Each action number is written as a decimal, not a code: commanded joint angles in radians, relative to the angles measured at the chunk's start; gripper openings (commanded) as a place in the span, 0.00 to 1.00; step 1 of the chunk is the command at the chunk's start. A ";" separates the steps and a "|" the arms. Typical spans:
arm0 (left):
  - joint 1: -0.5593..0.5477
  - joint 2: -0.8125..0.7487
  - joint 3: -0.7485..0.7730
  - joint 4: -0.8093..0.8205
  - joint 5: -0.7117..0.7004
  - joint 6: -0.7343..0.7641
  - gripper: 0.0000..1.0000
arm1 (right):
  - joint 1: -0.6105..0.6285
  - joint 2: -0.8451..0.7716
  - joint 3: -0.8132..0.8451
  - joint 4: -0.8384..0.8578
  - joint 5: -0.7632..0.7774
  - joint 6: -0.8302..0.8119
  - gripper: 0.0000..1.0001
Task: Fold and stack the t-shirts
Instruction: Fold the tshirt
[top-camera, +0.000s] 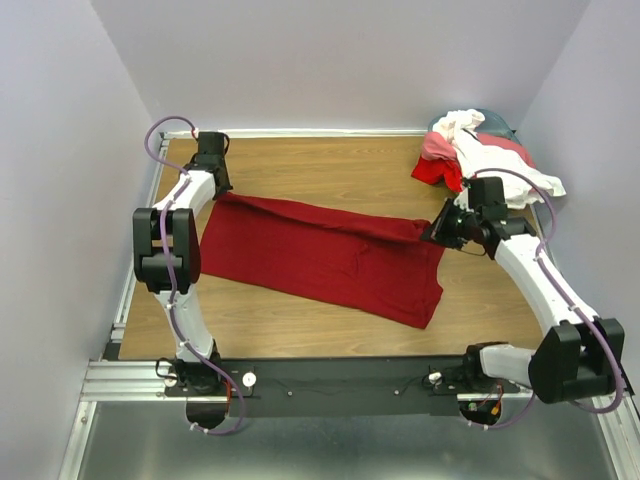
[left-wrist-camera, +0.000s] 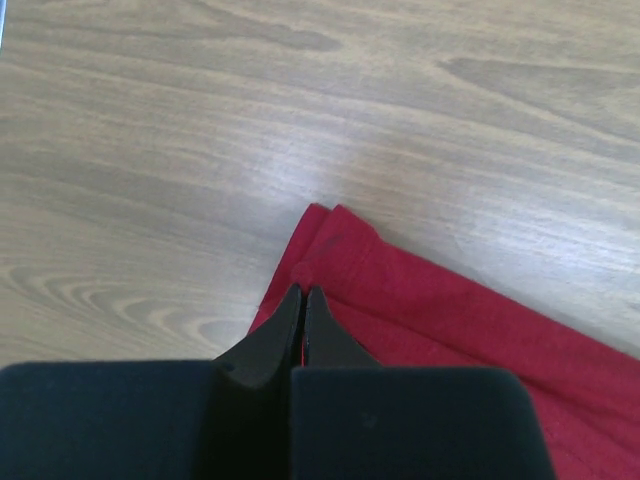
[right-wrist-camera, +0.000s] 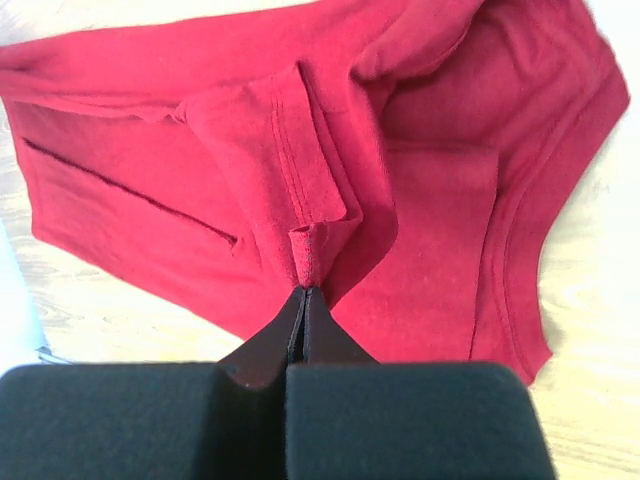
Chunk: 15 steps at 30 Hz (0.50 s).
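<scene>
The large dark crimson t-shirt (top-camera: 320, 255) lies spread across the middle of the table. My left gripper (top-camera: 218, 190) is shut on its far left corner; the left wrist view shows the closed jaws on the cloth corner (left-wrist-camera: 330, 250), low over the wood. My right gripper (top-camera: 432, 232) is shut on a pinched fold at its right edge; the right wrist view shows the fold (right-wrist-camera: 312, 250) bunched at the fingertips (right-wrist-camera: 322, 318). A heap of other t-shirts (top-camera: 480, 150), white, lighter red-pink and teal, sits at the far right corner.
The wooden table (top-camera: 330, 165) has a metal rail on its left edge (top-camera: 130, 290) and grey walls on three sides. The heap of shirts lies just behind my right arm.
</scene>
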 joint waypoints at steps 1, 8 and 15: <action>0.004 -0.053 -0.039 0.025 -0.054 0.004 0.00 | 0.009 -0.067 -0.072 0.005 -0.003 0.037 0.01; 0.004 -0.113 -0.128 0.046 -0.079 0.003 0.01 | 0.014 -0.119 -0.120 -0.006 0.003 0.048 0.01; 0.004 -0.126 -0.151 -0.012 -0.138 -0.029 0.29 | 0.032 -0.133 -0.153 -0.033 0.023 0.044 0.00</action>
